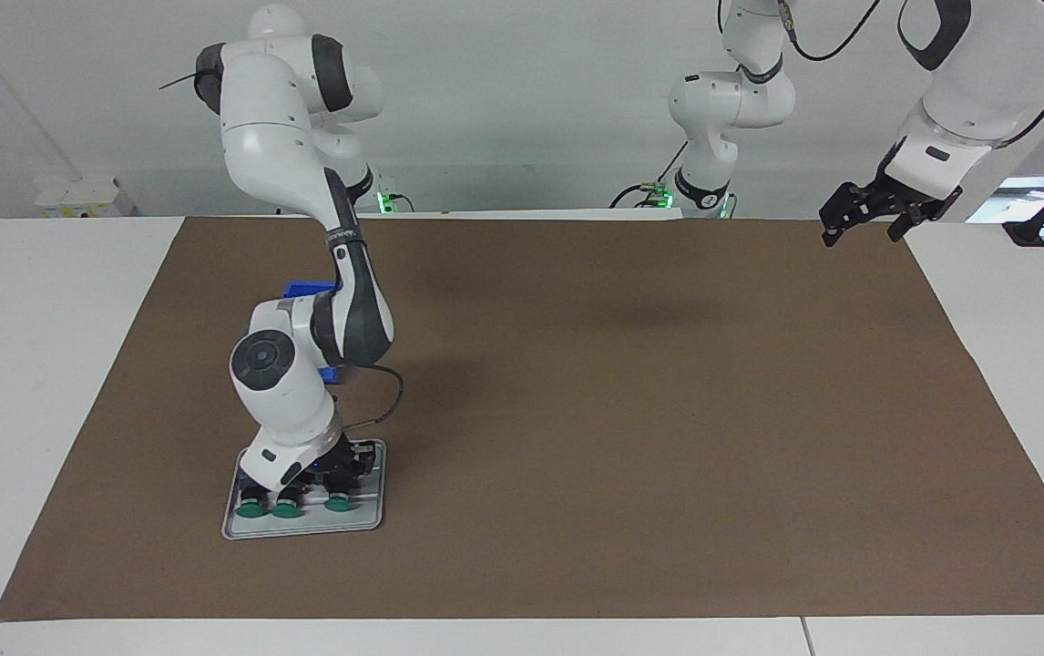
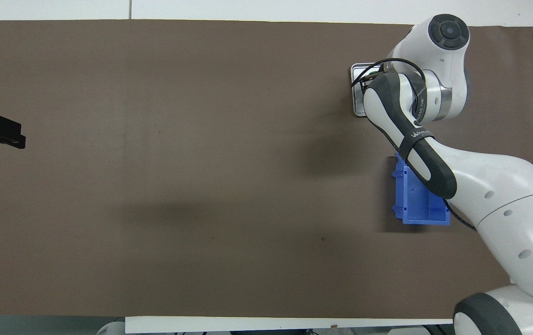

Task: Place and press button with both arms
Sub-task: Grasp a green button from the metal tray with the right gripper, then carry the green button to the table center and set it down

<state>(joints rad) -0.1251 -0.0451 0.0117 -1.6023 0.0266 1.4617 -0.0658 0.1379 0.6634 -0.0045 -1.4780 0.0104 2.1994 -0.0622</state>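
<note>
We couldn't see if the right tool (image 1: 340, 469), over the tray (image 1: 374, 521), gripped a button (image 1: 337, 502); left tool (image 1: 864, 221) open.

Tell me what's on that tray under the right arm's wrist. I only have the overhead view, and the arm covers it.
Observer: Three green-capped buttons stand in a row on the grey tray, along its edge farthest from the robots.
Operator: Where is the right gripper?
Observer: The right gripper is low over the tray, just above the end button toward the left arm's end. I cannot tell whether it touches it.
Operator: How high is the left gripper?
Observer: The left gripper hangs well up over the left arm's end of the table, open and empty.
</note>
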